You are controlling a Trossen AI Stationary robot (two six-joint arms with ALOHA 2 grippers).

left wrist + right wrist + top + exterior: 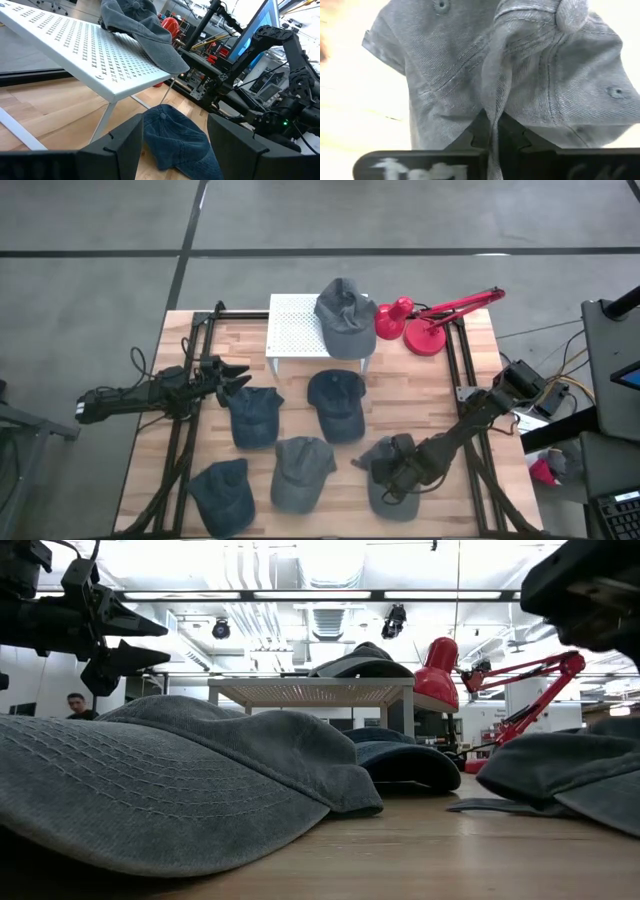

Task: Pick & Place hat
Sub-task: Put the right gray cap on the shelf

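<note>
Right gripper (492, 135) pinched shut on thin fabric fold of grey hat (385, 470), near-right on table (470, 510). Risk: fold slips free on lift, hat drops. Left gripper (235, 380) waits far-left, fingers apart, empty.

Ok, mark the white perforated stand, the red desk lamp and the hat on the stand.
white perforated stand (292, 325), high view, bare top.
red desk lamp (430, 338), high view, round base.
hat on the stand (343, 313), high view, crown.
</note>
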